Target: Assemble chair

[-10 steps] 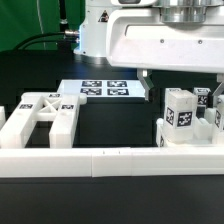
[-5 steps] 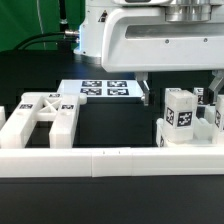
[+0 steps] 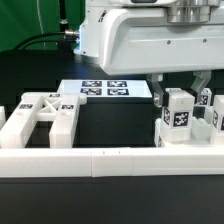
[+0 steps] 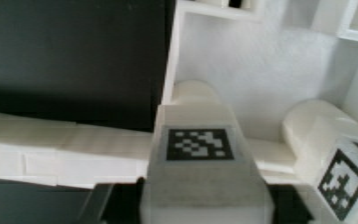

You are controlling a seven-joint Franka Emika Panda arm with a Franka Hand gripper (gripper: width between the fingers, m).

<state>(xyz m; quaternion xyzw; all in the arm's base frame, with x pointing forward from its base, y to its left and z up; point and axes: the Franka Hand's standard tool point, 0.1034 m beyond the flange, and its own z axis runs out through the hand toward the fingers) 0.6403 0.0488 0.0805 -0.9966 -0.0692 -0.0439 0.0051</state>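
End effector (image 3: 178, 97) straddling upright square leg (image 3: 178, 115) (grip unclear)

Bare table (image 3: 115, 125) lies between the cross-braced frame (image 3: 40, 118) and crowded legs (image 3: 178, 112)

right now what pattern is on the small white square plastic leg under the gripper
A black-and-white square tag, clearest in the wrist view.

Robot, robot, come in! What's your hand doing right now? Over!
Hand down, closed on upright leg. Neighbour leg close beside. Nothing blocking.
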